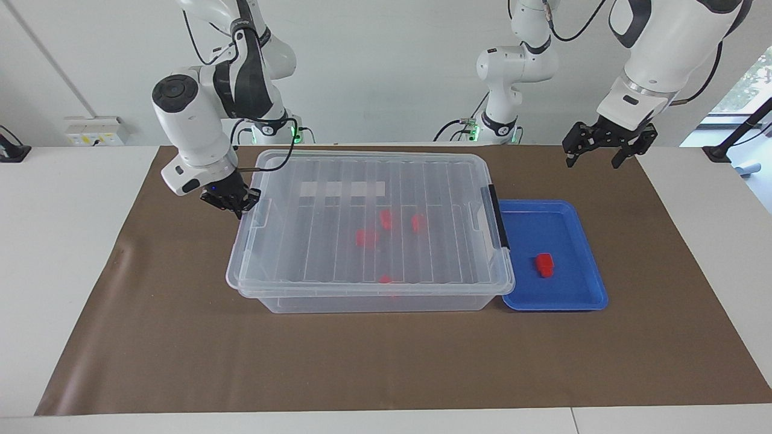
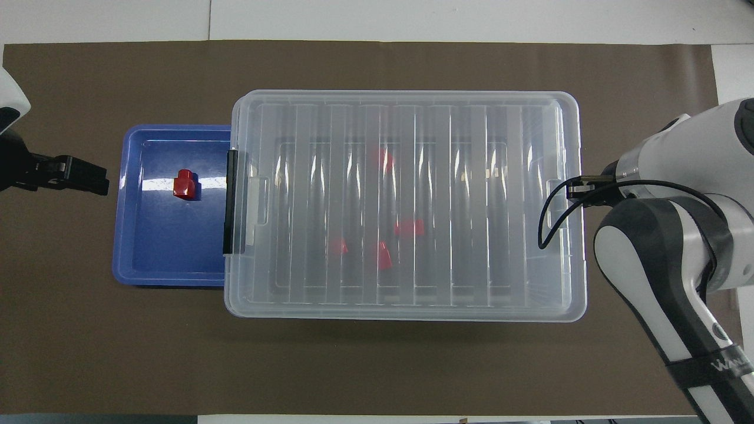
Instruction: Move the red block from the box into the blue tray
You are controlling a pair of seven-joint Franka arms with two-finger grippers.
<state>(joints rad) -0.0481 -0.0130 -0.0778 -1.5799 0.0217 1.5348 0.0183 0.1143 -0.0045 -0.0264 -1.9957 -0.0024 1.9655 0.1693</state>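
Overhead view: lid (image 2: 406, 203) covers box (image 1: 368, 298), brown mat (image 2: 377, 365) underneath.

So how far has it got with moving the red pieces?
One red block already lies in the blue tray. The box has its lid on, four red ones showing inside. The right gripper, shut, is at the lid's end. The left gripper waits open, over the mat near the tray.
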